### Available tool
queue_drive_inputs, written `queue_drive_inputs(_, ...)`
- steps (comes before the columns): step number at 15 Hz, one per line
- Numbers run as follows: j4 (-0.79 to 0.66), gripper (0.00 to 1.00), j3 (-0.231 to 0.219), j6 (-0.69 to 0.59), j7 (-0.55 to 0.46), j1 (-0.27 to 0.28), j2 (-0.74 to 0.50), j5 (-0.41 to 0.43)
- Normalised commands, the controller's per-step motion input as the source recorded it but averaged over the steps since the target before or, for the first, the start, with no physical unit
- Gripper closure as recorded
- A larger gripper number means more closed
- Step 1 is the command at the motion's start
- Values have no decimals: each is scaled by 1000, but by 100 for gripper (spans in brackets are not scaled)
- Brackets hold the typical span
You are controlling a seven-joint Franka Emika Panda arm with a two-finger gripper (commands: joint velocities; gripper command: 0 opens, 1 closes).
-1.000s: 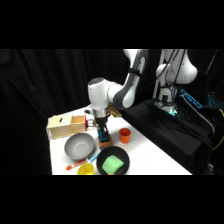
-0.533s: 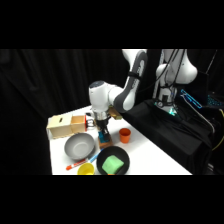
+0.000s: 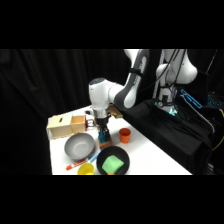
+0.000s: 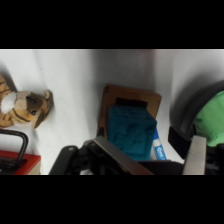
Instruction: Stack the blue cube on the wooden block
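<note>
The blue cube (image 4: pixel 131 131) fills the middle of the wrist view, free below the fingers of my gripper (image 4: pixel 145 150), which is wide open. Directly beneath it lies the wooden block (image 4: pixel 131 100), brown, its far edge and sides showing around the cube. The cube rests on the block. In the side view my gripper (image 3: pixel 103 131) hangs low over the table's middle with the blue cube (image 3: pixel 104 135) under it, and the wooden block (image 3: pixel 105 144) is just below.
A grey bowl (image 3: pixel 80 146) sits left of the gripper and a black bowl (image 3: pixel 102 159) with a green block (image 3: pixel 113 164) in front. An orange cup (image 3: pixel 124 134) stands right, a pale wooden box (image 3: pixel 64 125) behind left. A tiger toy (image 4: pixel 22 105) lies nearby.
The gripper has moved slightly right and up and let go of the blue cube, ending close over the wooden block.
</note>
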Motion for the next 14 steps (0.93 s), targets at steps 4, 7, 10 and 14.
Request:
queue_drive_inputs(4,-162,0,-82,-173,-34,81,-400,-57)
queue_drive_inputs(7,-125,0,-44,-227,-82,49,-403,-22)
queue_drive_inputs(10,-40,0,-4,-328,-189,0,-386,80)
queue_drive_inputs(14,91,0,-17,-418,-190,-16,-287,100)
